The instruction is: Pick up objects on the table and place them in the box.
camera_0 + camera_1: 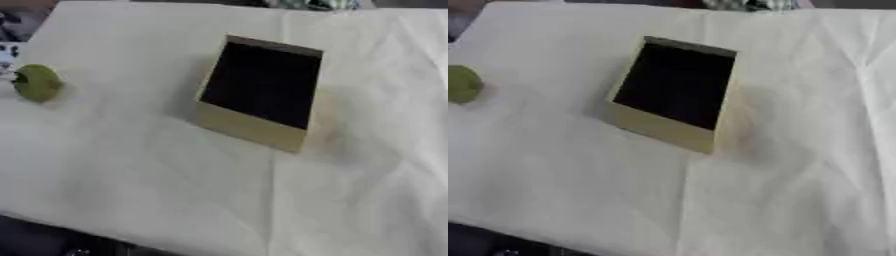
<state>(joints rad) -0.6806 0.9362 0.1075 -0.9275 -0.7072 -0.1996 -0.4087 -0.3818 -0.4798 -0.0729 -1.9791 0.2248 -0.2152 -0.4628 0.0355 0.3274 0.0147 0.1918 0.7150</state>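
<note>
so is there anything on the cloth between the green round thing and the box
Nothing visible. The green round object sits near the table's left edge, and only bare white cloth lies between it and the open box at the centre. Part of the left hand is in view.

A tan box [254, 130] with a dark inside, a yellow-green round object [37, 83], a white tablecloth [131, 175].

part of the left hand of the robot shows in the left eye view only.

Box [259, 95] mid-table; green object [37, 82] well apart, left.
</note>
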